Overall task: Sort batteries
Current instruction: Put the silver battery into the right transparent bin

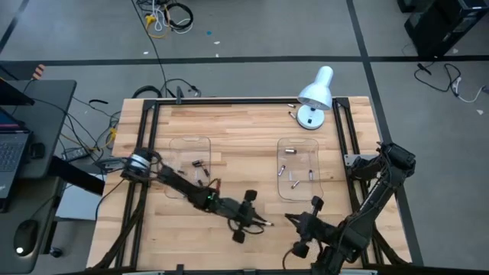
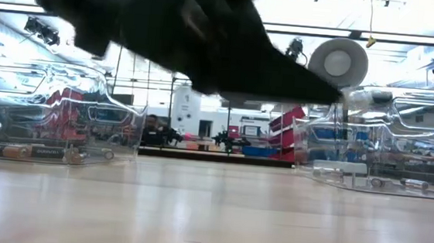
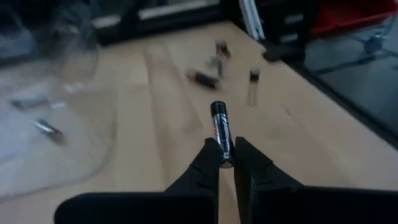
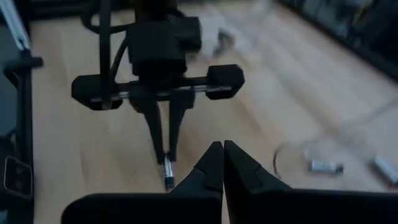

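Note:
My left gripper [image 1: 262, 222] reaches over the table's near middle and is shut on a silver battery [image 3: 219, 124] with a black end. The right wrist view shows the same gripper [image 4: 165, 155] and battery [image 4: 168, 177] from the front. My right gripper [image 4: 222, 149] is shut and holds nothing; it hovers just to the right [image 1: 291, 219], tip facing the left gripper. Dark batteries [image 1: 200, 164] lie in the left clear tray [image 1: 191, 141]. Silver ones [image 1: 294, 174] lie in the right clear tray [image 1: 299, 143]. Several loose batteries [image 3: 208, 71] lie on the wood ahead of the left gripper. My left gripper pinches the silver battery by its one end [image 3: 224, 157] between the two fingertips [image 3: 210, 157]. The fingers slant down from above, and the battery lies along them, sticking out past their tips. It appears lifted clear of the table.
A white desk lamp [image 1: 316, 95] stands at the far right corner, with small batteries [image 1: 293, 114] beside its base. A black frame [image 1: 229, 100] runs round the table. Bare wood lies between the two trays and along the near edge. A laptop [image 1: 11, 145] sits off the table, left.

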Motion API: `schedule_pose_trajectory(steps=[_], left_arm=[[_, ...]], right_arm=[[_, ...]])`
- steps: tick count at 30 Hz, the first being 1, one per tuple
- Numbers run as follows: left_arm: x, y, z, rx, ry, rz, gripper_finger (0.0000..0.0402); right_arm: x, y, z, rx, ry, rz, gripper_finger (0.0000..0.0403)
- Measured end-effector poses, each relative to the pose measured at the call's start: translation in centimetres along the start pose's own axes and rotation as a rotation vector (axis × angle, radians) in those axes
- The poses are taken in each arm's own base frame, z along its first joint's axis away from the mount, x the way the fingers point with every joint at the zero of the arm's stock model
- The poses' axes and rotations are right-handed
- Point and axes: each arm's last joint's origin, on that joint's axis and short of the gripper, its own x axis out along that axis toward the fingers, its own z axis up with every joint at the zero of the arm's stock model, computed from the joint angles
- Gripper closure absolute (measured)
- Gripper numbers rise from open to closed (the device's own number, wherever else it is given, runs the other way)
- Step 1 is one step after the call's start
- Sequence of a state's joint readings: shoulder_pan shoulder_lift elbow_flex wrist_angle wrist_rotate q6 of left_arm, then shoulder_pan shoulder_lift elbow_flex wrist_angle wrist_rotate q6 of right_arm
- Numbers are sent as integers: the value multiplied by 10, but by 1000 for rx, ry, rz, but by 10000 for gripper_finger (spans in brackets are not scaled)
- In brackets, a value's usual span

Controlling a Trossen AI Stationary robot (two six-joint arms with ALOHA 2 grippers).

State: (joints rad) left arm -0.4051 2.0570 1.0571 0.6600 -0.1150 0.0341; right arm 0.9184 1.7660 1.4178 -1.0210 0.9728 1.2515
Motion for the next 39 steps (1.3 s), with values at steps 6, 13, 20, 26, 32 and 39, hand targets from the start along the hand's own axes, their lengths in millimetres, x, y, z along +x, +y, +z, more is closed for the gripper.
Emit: schedule_pose_trajectory(steps=[6,13,20,26,32,39], left_arm=[[-47,-17,42,89,-170,53,389],[-98,-26,73,210,-479,29,389],[-98,-28,82,301,-598,33,390],[-100,-29,84,298,-626,37,390],[-104,-29,89,300,-695,10,390],[-104,-29,90,304,-702,4,390]], right_arm=[[-13,18,8,-124,-288,10,403],[-28,49,32,-216,-460,50,402],[7,71,66,-350,-578,93,394],[7,74,74,-442,-661,110,395],[15,73,79,-450,-674,153,368],[17,71,85,-451,-698,142,321]])
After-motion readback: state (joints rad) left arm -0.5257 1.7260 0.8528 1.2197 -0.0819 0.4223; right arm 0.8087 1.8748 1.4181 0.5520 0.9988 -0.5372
